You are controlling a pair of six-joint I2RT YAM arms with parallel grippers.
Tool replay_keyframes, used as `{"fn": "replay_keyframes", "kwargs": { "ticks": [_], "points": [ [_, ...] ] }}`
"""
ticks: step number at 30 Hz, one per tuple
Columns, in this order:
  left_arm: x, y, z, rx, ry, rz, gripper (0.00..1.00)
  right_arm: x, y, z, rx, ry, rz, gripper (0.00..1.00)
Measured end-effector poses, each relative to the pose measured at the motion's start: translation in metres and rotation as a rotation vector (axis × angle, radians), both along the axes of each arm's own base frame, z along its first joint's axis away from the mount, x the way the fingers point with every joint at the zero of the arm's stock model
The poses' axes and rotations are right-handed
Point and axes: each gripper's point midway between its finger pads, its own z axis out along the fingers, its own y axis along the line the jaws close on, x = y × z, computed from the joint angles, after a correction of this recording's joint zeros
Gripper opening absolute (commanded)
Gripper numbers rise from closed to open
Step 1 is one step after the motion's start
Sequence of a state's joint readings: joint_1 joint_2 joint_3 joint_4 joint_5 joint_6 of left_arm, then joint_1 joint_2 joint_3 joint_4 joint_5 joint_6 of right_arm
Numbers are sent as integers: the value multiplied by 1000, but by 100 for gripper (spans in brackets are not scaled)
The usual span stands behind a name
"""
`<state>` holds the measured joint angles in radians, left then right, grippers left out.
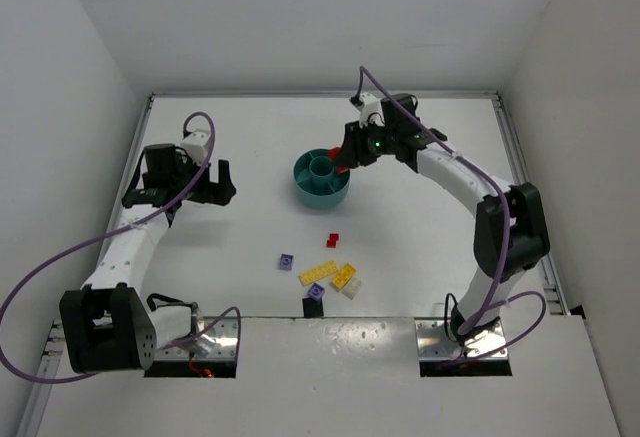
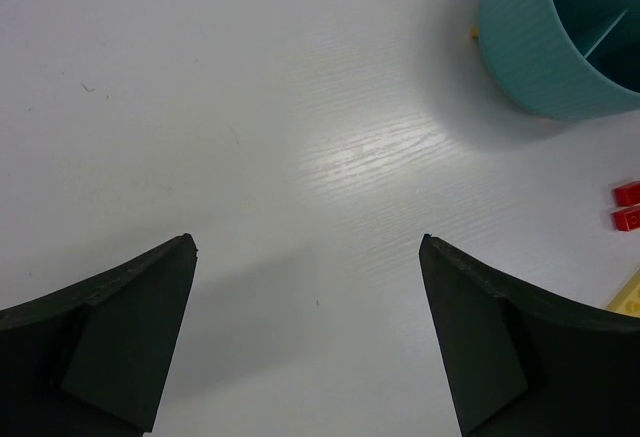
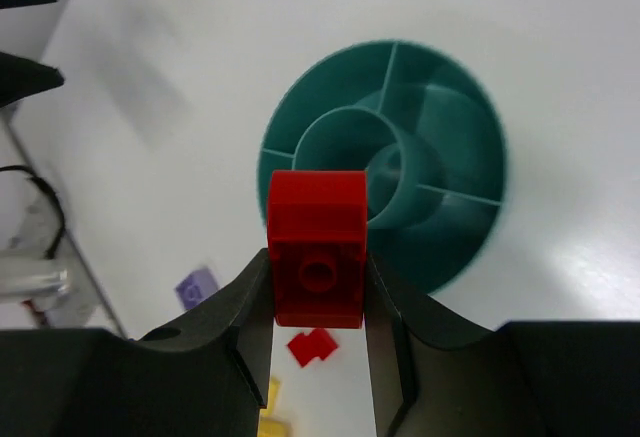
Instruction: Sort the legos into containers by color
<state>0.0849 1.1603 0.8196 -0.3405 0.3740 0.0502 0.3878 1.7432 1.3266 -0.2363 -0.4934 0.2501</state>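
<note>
- Toward the far edge of the desk (image 1: pixel 240 127), about midway between its left and right edges, find the round teal dish (image 1: pixel 322 195), standing upright, with a central round cup (image 3: pixel 332 142) ringed by curved compartments (image 3: pixel 445 142).
- At the dish's right rim, see the right gripper (image 3: pixel 319 265) clamped on the held red lego (image 3: pixel 318 227), both fingers (image 3: pixel 235 327) pressing its sides, raised clear of the desk.
- From the right wrist view, note that lego overlapping the dish's nearer rim beside the central cup; cannot tell the compartment beneath.
- Nearer the left edge, level with the dish and well apart from it, see the left gripper (image 2: pixel 308 247) spread wide, gripping nothing, hovering over the desk.
- Between the dish and the near edge, find the two loose red legos (image 1: pixel 333 240), lying side by side, closest to the dish.
- Farther toward the near edge, spot the left purple lego (image 1: pixel 287 261), apart from the others on the side of the left edge.
- Right of it, see the long yellow lego (image 1: pixel 318 272) lying slantwise, with the short yellow lego (image 1: pixel 344 276) just beside its right end.
- Just beside the short yellow one, toward the near right corner, note the off-white lego (image 1: pixel 352 288); cannot tell whether touching.
- Close to the near edge, past the long yellow lego, see the near purple lego (image 1: pixel 316 291) next to a small dark object (image 1: pixel 311 306).
</note>
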Motion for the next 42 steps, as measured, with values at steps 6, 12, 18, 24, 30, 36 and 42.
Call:
{"fn": "replay_keyframes", "kwargs": {
  "ticks": [6,12,18,24,30,36,42],
  "points": [
    [2,-2,2,-12,-10,0,100,-19,12,-32,133,187,29,2],
    [2,-3,3,-17,-11,-7,100,-24,8,-41,185,264,9,4],
    [2,-5,4,-32,-12,-7,100,-18,3,-40,231,282,-23,11],
    [2,-5,3,-39,-12,-2,100,-15,4,-39,251,283,-27,13],
    [3,-6,3,-42,-19,-6,100,-12,5,-42,259,275,-28,21],
    [4,-7,4,-43,-24,-8,100,-9,4,-47,259,282,-37,39],
    [1,-8,0,-48,-13,-12,100,-7,3,-47,260,275,-44,58]
  ]
}}
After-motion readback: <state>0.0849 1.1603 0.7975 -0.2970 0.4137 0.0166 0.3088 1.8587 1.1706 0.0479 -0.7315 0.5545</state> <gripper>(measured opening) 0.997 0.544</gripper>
